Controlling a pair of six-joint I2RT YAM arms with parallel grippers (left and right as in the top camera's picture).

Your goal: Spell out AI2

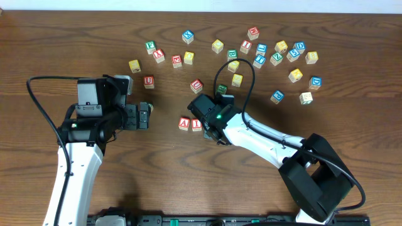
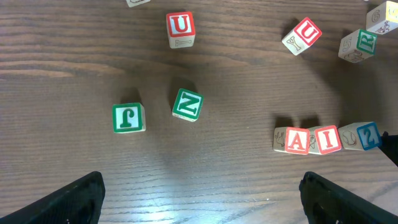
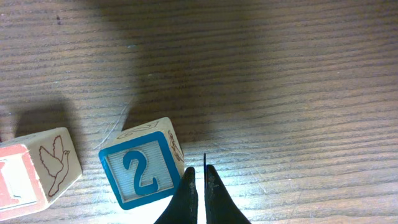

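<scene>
Three cubes stand in a row on the wood table: the red A [image 2: 297, 140], the red I [image 2: 326, 139] and the blue 2 [image 2: 368, 135], the 2 turned slightly askew. From overhead the A [image 1: 184, 123] and I [image 1: 196, 124] show, while the 2 is hidden under the right arm. My right gripper [image 3: 198, 179] is shut, empty, its tips against the right side of the 2 [image 3: 140, 171]. The left gripper [image 2: 202, 205] stands wide open over bare table, well left of the row, holding nothing.
Green J [image 2: 128, 117] and N [image 2: 187, 104] cubes lie ahead of the left gripper, with red U cubes [image 2: 180, 28] beyond. Several more cubes are scattered across the back of the table [image 1: 270, 53]. A green cube [image 1: 222, 90] sits just behind the right wrist.
</scene>
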